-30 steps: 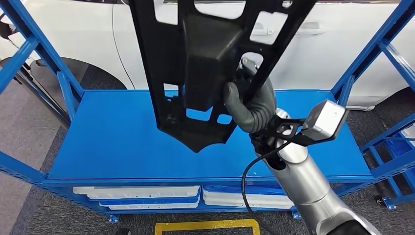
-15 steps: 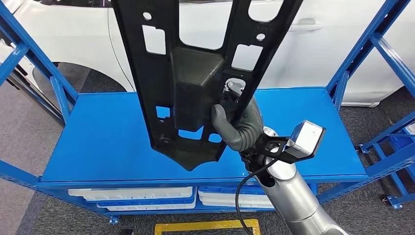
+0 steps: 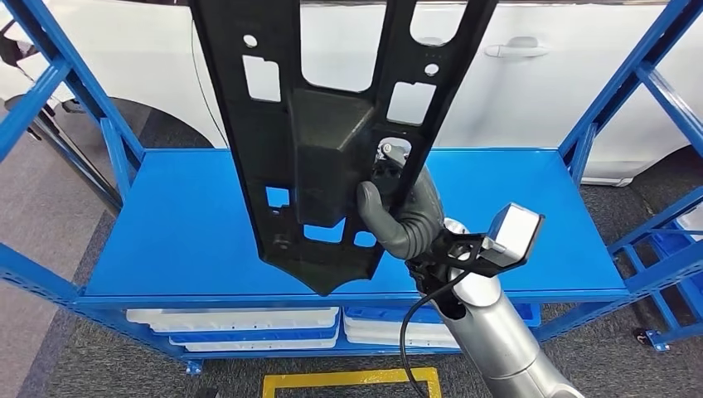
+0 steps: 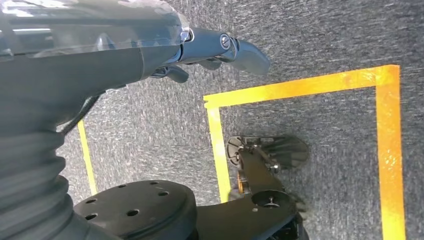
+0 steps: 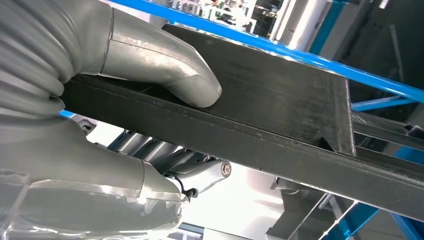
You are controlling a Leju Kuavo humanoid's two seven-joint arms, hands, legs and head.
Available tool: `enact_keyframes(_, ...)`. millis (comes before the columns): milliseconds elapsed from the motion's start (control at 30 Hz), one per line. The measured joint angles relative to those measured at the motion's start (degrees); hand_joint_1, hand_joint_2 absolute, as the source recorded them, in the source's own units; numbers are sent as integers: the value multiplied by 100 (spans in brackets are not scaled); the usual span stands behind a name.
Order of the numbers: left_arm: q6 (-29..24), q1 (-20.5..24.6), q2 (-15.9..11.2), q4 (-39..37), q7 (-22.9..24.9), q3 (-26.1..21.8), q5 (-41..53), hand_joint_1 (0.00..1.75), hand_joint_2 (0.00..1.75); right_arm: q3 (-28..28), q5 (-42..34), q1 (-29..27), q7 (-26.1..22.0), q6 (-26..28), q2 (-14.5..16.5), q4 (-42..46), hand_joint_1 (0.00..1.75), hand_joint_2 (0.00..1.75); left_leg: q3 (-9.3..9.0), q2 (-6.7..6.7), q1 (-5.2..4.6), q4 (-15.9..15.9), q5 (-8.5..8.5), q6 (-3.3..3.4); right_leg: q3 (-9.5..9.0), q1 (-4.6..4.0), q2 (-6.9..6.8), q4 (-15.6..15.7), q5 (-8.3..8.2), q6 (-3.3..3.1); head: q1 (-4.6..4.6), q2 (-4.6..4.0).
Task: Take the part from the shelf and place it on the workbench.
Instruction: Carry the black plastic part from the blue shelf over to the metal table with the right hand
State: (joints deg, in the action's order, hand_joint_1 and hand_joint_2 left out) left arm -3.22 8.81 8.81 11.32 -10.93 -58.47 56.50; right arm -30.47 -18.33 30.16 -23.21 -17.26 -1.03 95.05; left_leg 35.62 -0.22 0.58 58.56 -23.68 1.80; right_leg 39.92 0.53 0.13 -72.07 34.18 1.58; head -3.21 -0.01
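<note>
One black part [image 3: 332, 124], gripped by the right hand [image 3: 402, 211] near its lower end, thumb [image 5: 165, 60] pressed on one face, fingers behind; held upright above the blue shelf [image 3: 166, 240], clear of the shelf surface. Left hand [image 4: 220, 50] hanging over grey floor with yellow tape [image 4: 300, 87], fingers loosely extended, holding nothing. Two stacks of white and blue trays [image 3: 232, 319] on the lower level. Versus half a second earlier: part and hand almost unchanged, whole view shifted slightly.

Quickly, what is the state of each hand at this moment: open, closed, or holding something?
Left hand: holds nothing, hangs over the floor; open.
Right hand: closed on the black part, held up above the blue shelf.
</note>
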Motion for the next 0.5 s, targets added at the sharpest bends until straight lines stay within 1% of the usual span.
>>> enact_keyframes(33,4,-3,0,0,2,0,3,0,175,1,16,0,7,11,0,-7,175,175,47,3,-7,5,34,3,35,2,0,-218,84,3,0,-1)
enact_keyframes(67,5,-7,0,0,5,0,11,0,175,1,33,1,14,24,0,-11,175,175,96,3,-13,10,69,1,-38,3,0,-217,54,-3,0,-1)
enact_keyframes(100,5,-11,0,0,10,0,22,0,175,1,53,9,20,33,0,-15,175,175,141,-1,-19,14,106,-6,-235,3,0,27,-70,-20,0,-1)
enact_keyframes(133,5,-14,0,0,24,0,38,0,175,1,77,30,28,41,0,-16,175,175,180,-5,-23,19,144,-18,-526,-1,1,444,-211,-50,0,-1)
enact_keyframes(167,5,-20,1,0,41,0,54,0,175,1,97,60,36,44,1,-16,175,175,216,-9,-30,22,181,-36,-805,-12,2,876,-304,-81,0,0)
enact_keyframes(200,5,-29,2,0,65,0,73,0,175,2,109,94,38,46,1,-16,175,175,236,-11,-31,18,219,-61,-1002,-32,3,1194,-383,-104,-1,1)
enact_keyframes(233,4,-39,2,0,90,0,87,0,175,9,115,128,38,48,1,-18,175,175,246,-11,-28,13,257,-92,-1103,-55,5,1381,-412,-120,-1,1)
enact_keyframes(267,1,-52,3,0,115,0,97,0,175,18,113,153,36,50,1,-21,175,175,253,-10,-22,-1,299,-125,-1101,-77,7,1418,-431,-131,-1,1)
enact_keyframes(300,-4,-67,2,0,141,0,106,0,175,28,110,167,32,51,0,-25,175,175,256,-12,-20,-22,347,-161,-1072,-87,7,1422,-492,-151,0,0)
enact_keyframes(333,-11,-85,0,0,165,0,109,0,175,37,106,181,29,51,0,-33,175,175,268,-14,-14,-24,356,-193,-1047,-76,-5,1447,-538,-184,1,-1)
enact_keyframes(367,-22,-105,-3,0,190,0,113,0,175,42,103,192,27,51,1,-39,175,175,304,-16,-12,22,275,-221,-1006,-61,-18,1462,-598,-229,1,-1)
enact_keyframes(400,-33,-128,-7,0,208,0,117,0,175,44,99,203,24,51,1,-44,175,175,364,-17,-9,166,88,-246,-953,-41,-32,1483,-664,-269,1,-1)
enact_keyframes(433,-42,-148,-11,0,223,0,120,0,175,45,96,215,22,52,1,-49,175,175,453,-15,3,442,-202,-266,-886,-30,-44,1490,-731,-299,0,-1)
enact_keyframes(467,-49,-161,-14,0,232,0,123,0,175,45,93,223,21,56,1,-51,175,175,553,-13,9,805,-509,-286,-804,-31,-48,1488,-793,-317,0,-1)
enact_keyframes(500,-51,-168,-16,0,236,0,127,0,175,46,91,227,25,62,0,-55,175,175,630,-12,15,1185,-740,-306,-719,-33,-53,1484,-856,-320,0,0)
